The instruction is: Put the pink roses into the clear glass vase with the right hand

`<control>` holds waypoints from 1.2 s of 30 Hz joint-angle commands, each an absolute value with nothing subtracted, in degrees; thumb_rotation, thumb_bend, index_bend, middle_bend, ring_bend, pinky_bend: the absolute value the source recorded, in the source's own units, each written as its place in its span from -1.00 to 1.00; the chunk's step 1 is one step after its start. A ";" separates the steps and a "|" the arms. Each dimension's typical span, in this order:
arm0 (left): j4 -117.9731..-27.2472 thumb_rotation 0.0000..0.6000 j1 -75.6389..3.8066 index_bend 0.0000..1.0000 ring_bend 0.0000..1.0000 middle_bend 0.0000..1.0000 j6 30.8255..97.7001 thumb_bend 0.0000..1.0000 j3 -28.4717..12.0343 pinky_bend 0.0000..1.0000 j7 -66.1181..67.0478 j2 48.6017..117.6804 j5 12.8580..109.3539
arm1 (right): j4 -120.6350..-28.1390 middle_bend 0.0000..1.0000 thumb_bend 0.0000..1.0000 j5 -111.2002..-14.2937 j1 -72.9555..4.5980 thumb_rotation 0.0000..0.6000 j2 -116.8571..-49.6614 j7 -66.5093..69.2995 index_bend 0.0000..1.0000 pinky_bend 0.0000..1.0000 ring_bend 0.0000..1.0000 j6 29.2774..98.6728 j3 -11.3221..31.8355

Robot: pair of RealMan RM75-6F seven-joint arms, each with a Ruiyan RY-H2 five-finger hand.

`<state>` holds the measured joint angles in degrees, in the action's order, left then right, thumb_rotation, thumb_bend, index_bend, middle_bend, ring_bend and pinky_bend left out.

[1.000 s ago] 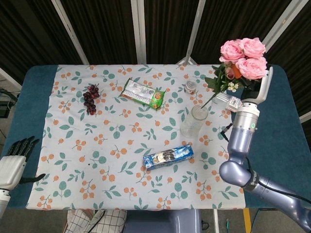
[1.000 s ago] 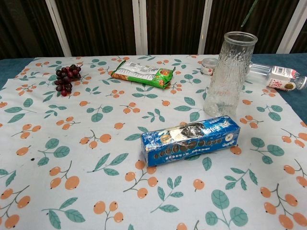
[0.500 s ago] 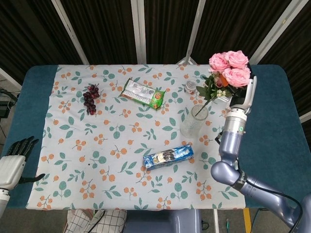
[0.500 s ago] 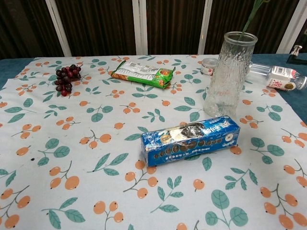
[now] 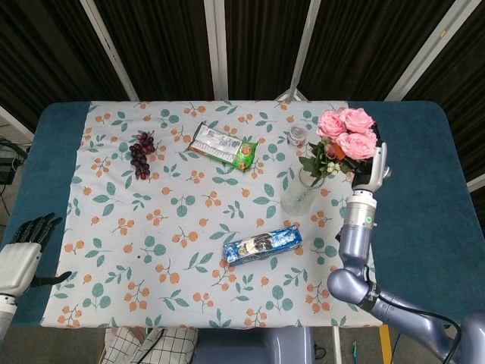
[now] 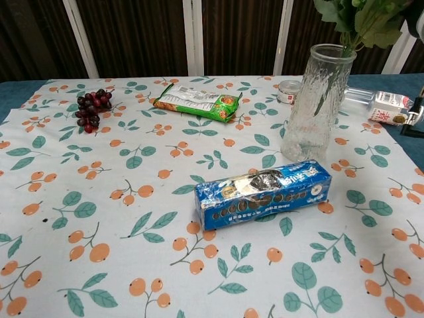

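Note:
The pink roses stand over the clear glass vase at the right of the table. In the chest view their green leaves sit just above the vase mouth and the stem reaches down inside it. My right hand is to the right of the blooms, partly hidden behind them, and grips the bunch. My left hand hangs at the table's near left corner, fingers apart and holding nothing.
A blue cookie pack lies in front of the vase. Behind it are a small jar, a green snack packet and dark grapes. A clear bottle lies to the vase's right.
My right hand has lowered the roses and moved them left toward the vase. The stem now reaches down inside the vase. The left hand has not moved.

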<state>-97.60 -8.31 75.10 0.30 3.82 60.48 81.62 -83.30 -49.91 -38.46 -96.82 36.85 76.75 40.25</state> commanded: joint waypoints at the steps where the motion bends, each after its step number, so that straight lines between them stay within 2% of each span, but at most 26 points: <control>1: -97.59 1.00 -8.33 -1.00 -1.00 -1.00 75.08 -1.00 0.28 -1.00 3.74 60.45 81.57 | -82.98 0.00 -0.35 -49.66 -39.04 1.00 -97.25 36.26 -0.34 0.02 -0.06 76.22 41.08; 20: -97.83 1.00 -8.59 -1.00 -1.00 -1.00 74.49 -1.00 0.27 -1.00 3.22 60.12 81.18 | -82.79 -0.01 -0.35 -50.08 -38.34 1.00 -100.41 35.27 -0.36 0.01 -0.07 75.41 41.26; 22: -97.86 1.00 -8.63 -1.00 -1.00 -1.00 74.49 -1.00 0.28 -1.00 3.23 60.11 81.28 | -83.27 -0.12 -0.35 -50.65 -38.20 1.00 -100.20 34.94 -0.50 -0.12 -0.18 74.66 40.77; 24: -97.87 1.00 -8.60 -1.00 -1.00 -1.00 74.60 -1.00 0.26 -1.00 3.20 60.13 81.31 | -84.16 -0.38 -0.35 -51.65 -37.75 1.00 -99.61 34.68 -0.83 -0.41 -0.44 73.78 39.84; 26: -97.87 1.00 -8.57 -1.00 -1.00 -1.00 74.78 -1.00 0.19 -1.00 3.03 60.18 81.34 | -84.80 -0.56 -0.35 -52.46 -37.45 1.00 -99.13 33.89 -0.98 -0.57 -0.61 73.39 39.09; 30: -97.92 1.00 -8.55 -1.00 -1.00 -1.00 74.80 -1.00 0.19 -1.00 2.71 60.14 81.35 | -86.54 -0.79 -0.36 -53.45 -36.25 1.00 -98.42 33.01 -1.00 -0.79 -0.83 73.00 37.52; 36: -97.90 1.00 -8.68 -1.00 -1.00 -1.00 74.60 -1.00 0.41 -1.00 2.37 59.97 81.86 | -89.55 -1.00 -0.36 -55.64 -33.43 1.00 -97.04 32.76 -1.00 -0.98 -1.00 72.85 34.42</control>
<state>-97.91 -8.68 74.60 0.39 2.40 59.99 81.83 -88.59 -54.78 -34.40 -97.51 32.87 72.73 35.48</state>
